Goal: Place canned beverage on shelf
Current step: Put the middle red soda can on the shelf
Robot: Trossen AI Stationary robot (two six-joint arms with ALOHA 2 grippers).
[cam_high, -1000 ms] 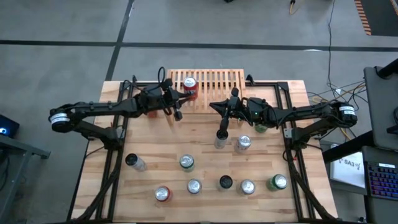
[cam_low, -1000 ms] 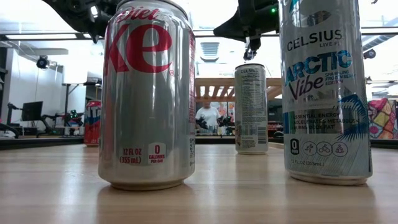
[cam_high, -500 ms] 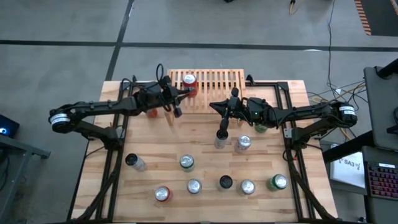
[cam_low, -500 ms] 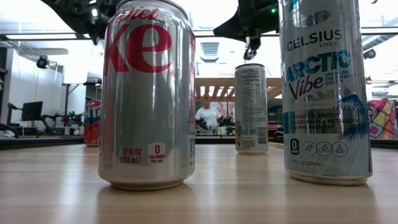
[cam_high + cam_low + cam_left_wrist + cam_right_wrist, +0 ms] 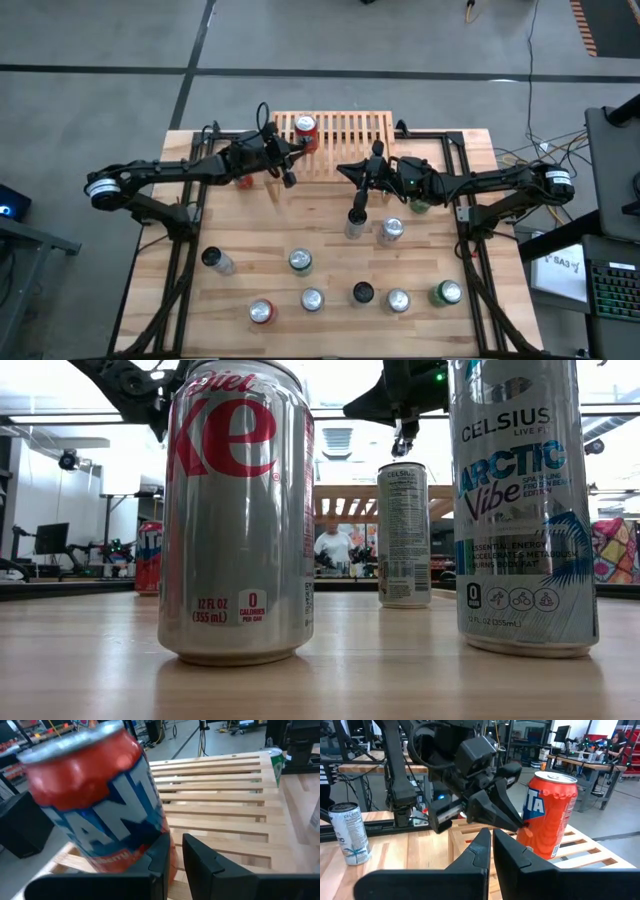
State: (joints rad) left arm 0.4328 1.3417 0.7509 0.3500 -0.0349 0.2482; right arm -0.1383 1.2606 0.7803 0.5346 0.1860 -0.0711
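Orange Fanta can (image 5: pixel 305 130), its silver lid up and long axis vertical, stands on the low light-wood slatted shelf (image 5: pixel 350 128) near that shelf's left end, at the far edge of the table. In the left wrist view the can (image 5: pixel 100 800) looks tilted, though that may be only the camera's angle; its base seems to rest on the slats (image 5: pixel 225 795).

Left gripper (image 5: pixel 287 178) is the nearer one, just beside the can on the table side and a little left of it. Its jaws look almost together, and no can sits between them in the left wrist view (image 5: pixel 175 855); seen from the right wrist, its dark fingers (image 5: pixel 500 815) point at the can's side (image 5: pixel 547 815), at or almost at the wall, and I cannot tell whether they touch. By my reading the can is already on the shelf, and the coming move is to push it farther toward the shelf's far edge.

Right gripper (image 5: pixel 357 213) hangs closed and empty over a tall silver slim can (image 5: pixel 354 226) mid-table, close to the front of the shelf.
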